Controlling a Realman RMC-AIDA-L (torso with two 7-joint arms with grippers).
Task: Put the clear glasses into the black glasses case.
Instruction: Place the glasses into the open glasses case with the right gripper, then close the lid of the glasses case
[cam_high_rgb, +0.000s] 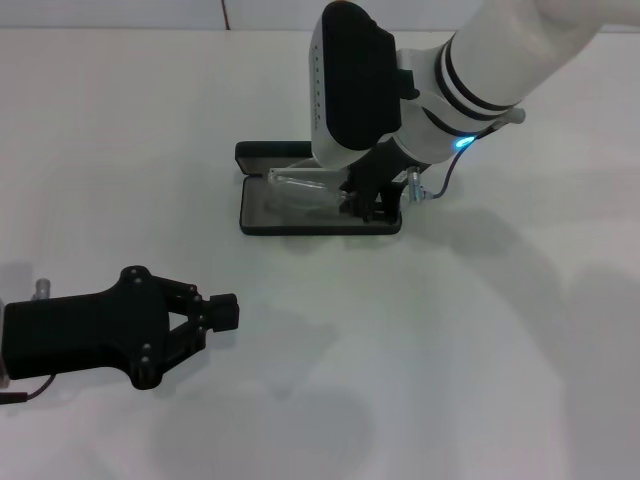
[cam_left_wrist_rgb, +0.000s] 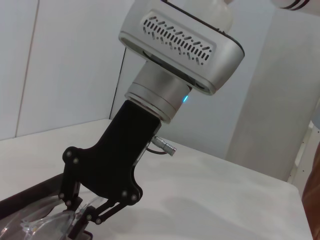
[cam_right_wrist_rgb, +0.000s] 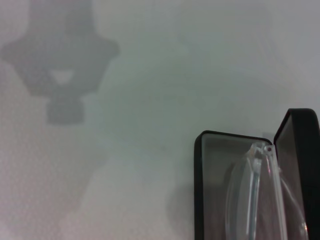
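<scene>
The right gripper sits at the case's 3 o'clock end, fingers nearly closed on the clear glasses. These lie lengthwise, 9-to-3, inside the open black glasses case. The left gripper, closed and empty, idles well off at 7 o'clock.

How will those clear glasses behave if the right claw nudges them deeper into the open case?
The clear glasses look like thin one-piece plastic, so probably light and slightly springy. Their smooth lens may slide easily along the grey lining of the black case. The right claw is down in the case at one end of them, so a push there could pivot them rather than seat them flat.
</scene>
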